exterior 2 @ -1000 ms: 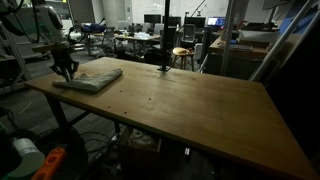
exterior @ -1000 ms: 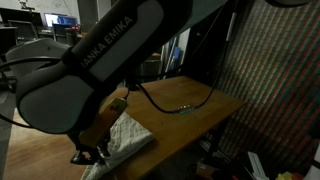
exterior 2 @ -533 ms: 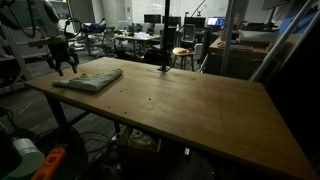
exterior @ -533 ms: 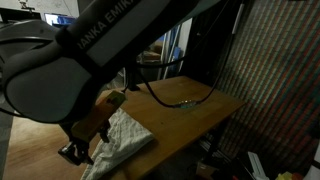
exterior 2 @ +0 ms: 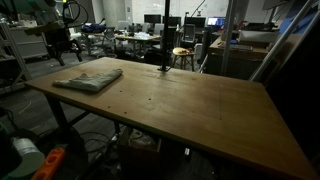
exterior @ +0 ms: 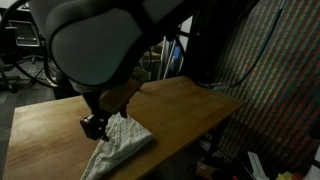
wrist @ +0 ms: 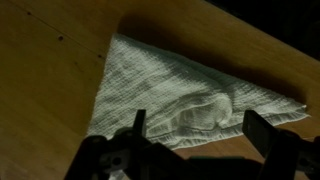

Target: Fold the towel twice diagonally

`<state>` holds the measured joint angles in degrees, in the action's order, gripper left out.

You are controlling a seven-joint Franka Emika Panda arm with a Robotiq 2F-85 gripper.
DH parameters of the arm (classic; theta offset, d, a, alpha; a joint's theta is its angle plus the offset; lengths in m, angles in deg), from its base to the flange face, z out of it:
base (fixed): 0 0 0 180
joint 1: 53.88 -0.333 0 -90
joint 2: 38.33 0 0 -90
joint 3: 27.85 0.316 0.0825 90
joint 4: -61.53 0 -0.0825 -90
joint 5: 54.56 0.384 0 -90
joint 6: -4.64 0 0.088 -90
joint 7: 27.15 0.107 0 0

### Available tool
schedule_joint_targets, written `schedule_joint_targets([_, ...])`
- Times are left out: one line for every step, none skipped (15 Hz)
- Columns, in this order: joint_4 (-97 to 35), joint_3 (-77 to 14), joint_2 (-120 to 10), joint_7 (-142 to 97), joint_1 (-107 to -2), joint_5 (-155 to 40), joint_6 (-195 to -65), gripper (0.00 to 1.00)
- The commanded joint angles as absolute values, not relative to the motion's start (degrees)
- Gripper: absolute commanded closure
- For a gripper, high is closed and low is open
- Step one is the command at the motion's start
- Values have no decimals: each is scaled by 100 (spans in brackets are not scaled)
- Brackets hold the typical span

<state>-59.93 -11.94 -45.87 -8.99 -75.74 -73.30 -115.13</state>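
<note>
Tool (wrist: pixel 195 135) seen released — fingers (wrist: pixel 136 128) spread wide, nothing gripped between them. Towel (wrist: pixel 180 95) found directly beneath tool, not touched by it. Towel folded into triangle and laid flat on wooden surface (wrist: pixel 50 70), with raised crease along side nearest tool. In an exterior view, tool (exterior: pixel 95 125) held above towel (exterior: pixel 122 146) — in an exterior view, towel (exterior 2: pixel 90 80) seen close to surface (exterior 2: pixel 180 100) edge.
</note>
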Motion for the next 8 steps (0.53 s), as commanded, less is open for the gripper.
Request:
schedule_joint_targets([-6897,-1242,-3496,-1185,-7290,-7160,-11975,0])
schedule_joint_targets([-7100,-1260,-3240,-1281,-7206,-7073,-12149,0])
schedule_joint_targets([-7244,-1304,-3055,-1282,-7115,-7018,-12289,0])
schedule_joint_targets([-7438,-1331,-2830,-1261,-7049,-6891,-12399,0])
schedule_joint_targets([-7560,-1384,-2642,-1208,-6967,-6766,-12478,0])
schedule_joint_targets([-7736,-1413,-2431,-1145,-6905,-6696,-12520,0])
schedule_joint_targets([-7827,-1460,-2281,-1050,-6810,-6646,-12530,0])
schedule_joint_targets([-7974,-1495,-2089,-1039,-6746,-6559,-12524,0])
